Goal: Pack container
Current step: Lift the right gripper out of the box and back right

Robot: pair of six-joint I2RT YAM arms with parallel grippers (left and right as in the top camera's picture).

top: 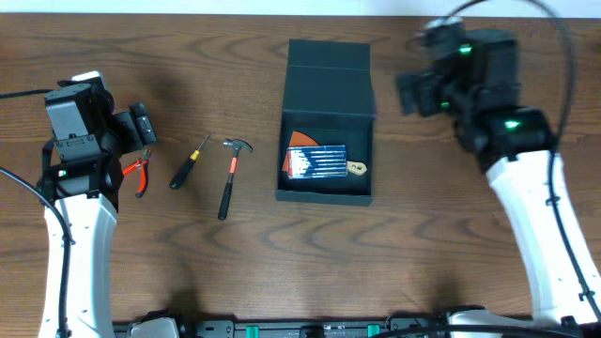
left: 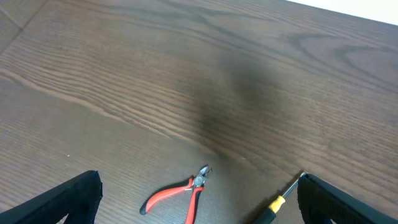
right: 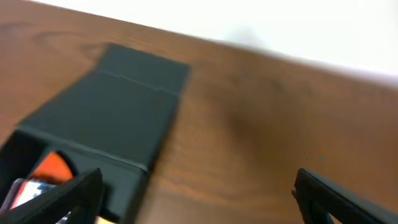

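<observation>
Desk [top: 423, 244]: dark brown wood-grain top. On it, left to right:
- red-handled pliers [top: 141, 175]
- screwdriver [top: 188, 164], black handle with what looks like a yellow collar
- hammer [top: 230, 176] (head toward the far edge)
- container [top: 324, 195], a dark box with its flap lid open toward the far edge, apart from the tools

Robot lab bench setup is indicated: white arm [top: 80, 235] is mounted at left and second arm [top: 545, 216] at right of a dark wood-grain table [top: 423, 263], black rail [top: 282, 330] is fixed along near edge, plain white wall [right: 261, 25] is seen beyond far edge.
</observation>
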